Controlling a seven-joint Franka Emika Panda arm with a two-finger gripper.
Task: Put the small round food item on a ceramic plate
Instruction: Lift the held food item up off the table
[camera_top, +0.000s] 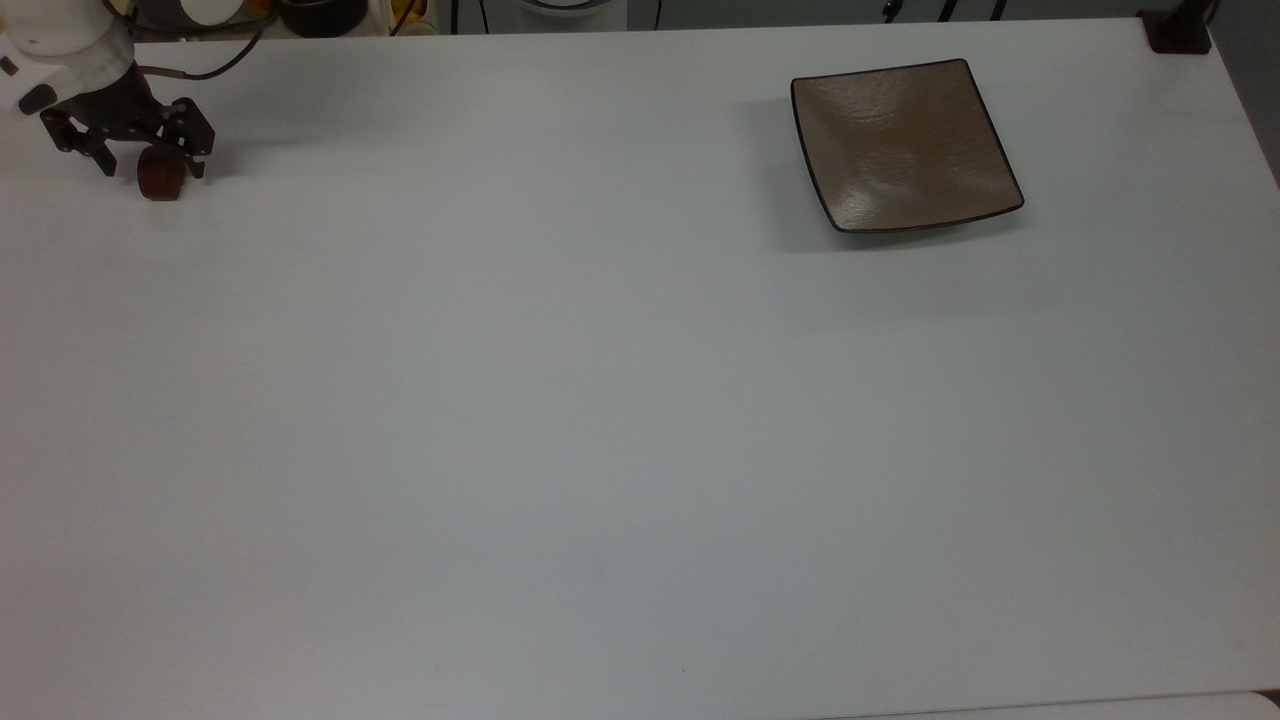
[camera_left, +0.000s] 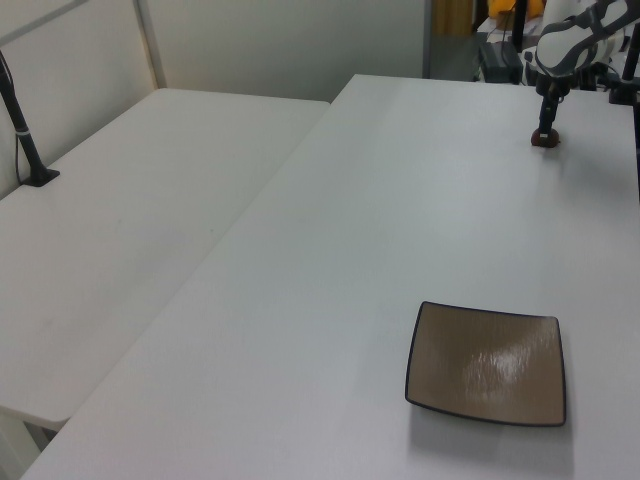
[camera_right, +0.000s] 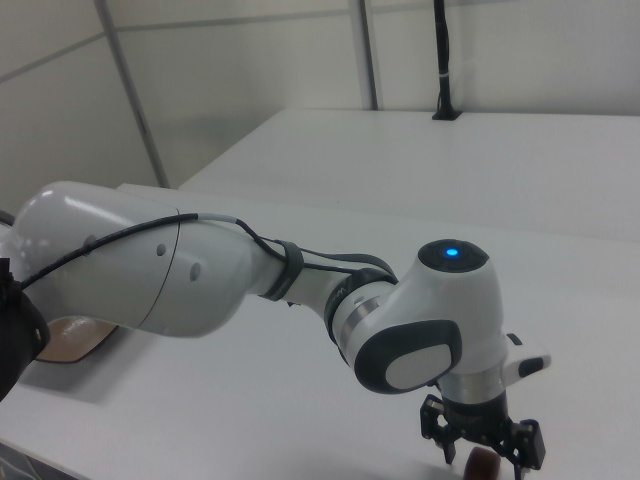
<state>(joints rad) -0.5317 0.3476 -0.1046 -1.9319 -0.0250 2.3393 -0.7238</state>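
Top view; small round food item (camera_top: 160, 178) stubby, upright; end effector (camera_top: 152, 170) astride

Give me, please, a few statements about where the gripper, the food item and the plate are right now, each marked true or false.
1. The small round food item lies on the ceramic plate. False: it sits on the white table, far from the plate, at the top view's left.
2. The gripper is down around the food item, one finger on each side. True.
3. The plate is bare. True.
4. The plate is round and white. False: it is square and tan-brown with a dark rim.
5. The food item is lifted clear of the table. False: it rests on the surface.
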